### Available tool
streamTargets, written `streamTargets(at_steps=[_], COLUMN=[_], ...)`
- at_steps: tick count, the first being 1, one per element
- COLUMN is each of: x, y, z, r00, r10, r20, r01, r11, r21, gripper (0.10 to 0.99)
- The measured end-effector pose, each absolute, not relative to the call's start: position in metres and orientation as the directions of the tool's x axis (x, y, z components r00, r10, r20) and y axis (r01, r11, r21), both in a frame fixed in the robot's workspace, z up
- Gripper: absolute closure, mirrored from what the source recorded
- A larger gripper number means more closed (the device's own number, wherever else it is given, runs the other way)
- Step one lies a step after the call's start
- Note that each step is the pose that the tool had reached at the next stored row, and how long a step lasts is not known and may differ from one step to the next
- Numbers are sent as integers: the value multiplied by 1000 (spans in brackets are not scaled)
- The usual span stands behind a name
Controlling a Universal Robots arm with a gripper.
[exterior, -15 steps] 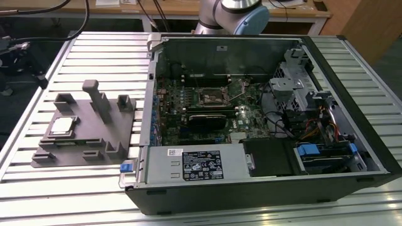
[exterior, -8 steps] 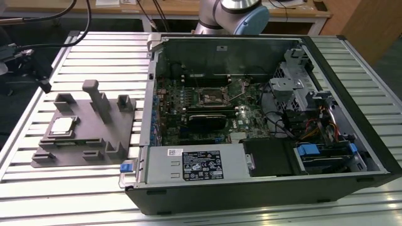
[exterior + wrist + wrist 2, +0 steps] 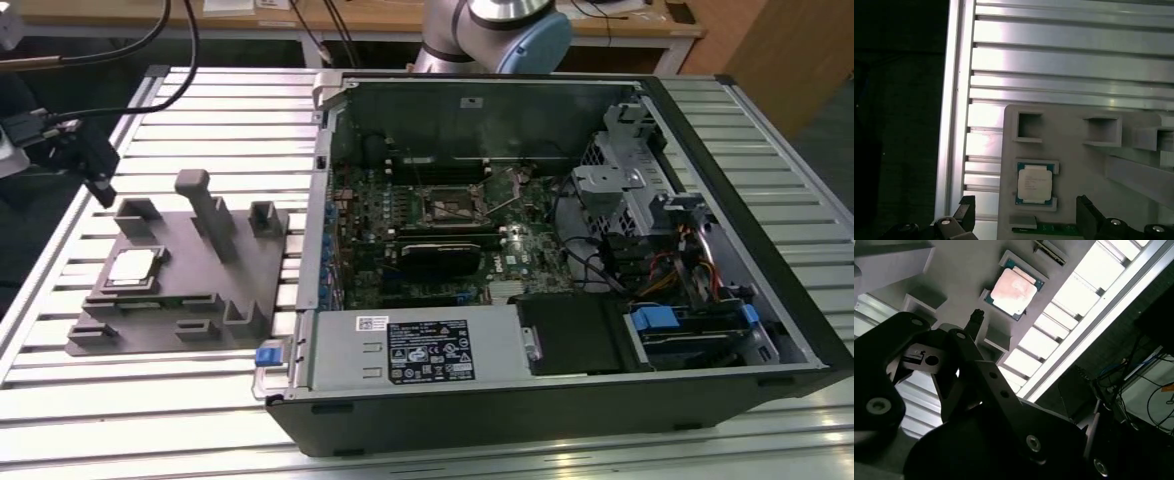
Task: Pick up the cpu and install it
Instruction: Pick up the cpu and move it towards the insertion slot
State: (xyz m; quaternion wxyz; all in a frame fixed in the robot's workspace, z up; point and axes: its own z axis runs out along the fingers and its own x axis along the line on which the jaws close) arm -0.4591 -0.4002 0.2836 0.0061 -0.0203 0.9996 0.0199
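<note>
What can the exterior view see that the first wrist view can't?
The exterior view adds the big open black computer case with its green circuit board and square metal socket frame. The first wrist view adds the black pincer up close, open, tips wide apart. Both show the small square silvery cpu lying in the grey plastic tray on the ribbed aluminium table.

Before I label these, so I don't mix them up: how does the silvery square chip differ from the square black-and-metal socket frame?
The silvery square chip rests on the grey plastic tray, outside the computer case; the black-and-metal socket frame sits on the motherboard inside it. The chip's top is solid and bright; the frame's middle is dark. Both are square and lie flat.
</note>
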Motion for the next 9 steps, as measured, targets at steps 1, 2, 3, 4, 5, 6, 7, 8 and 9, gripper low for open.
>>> streamTargets(at_steps=[1,2,3,4,5,6,7,8,9], x=[-459,-459,-459,-458,-458,-457,-457,-457,-457], y=[-400,-400,-400,-400,-400,-400,-400,-400,-400], z=[282,280,278,276,275,273,271,269,267], r00=[-999,-999,-999,-999,-999,-999,-999,-999,-999], r10=[-40,-40,-40,-40,-40,-40,-40,-40,-40], r20=[-13,-13,-13,-13,-13,-13,-13,-13,-13], r01=[-41,-41,-41,-41,-41,-41,-41,-41,-41], r11=[998,998,998,998,998,998,998,998,998], r21=[40,40,39,39,40,40,40,39,40], gripper=[208,208,208,208,208,208,208,208,208])
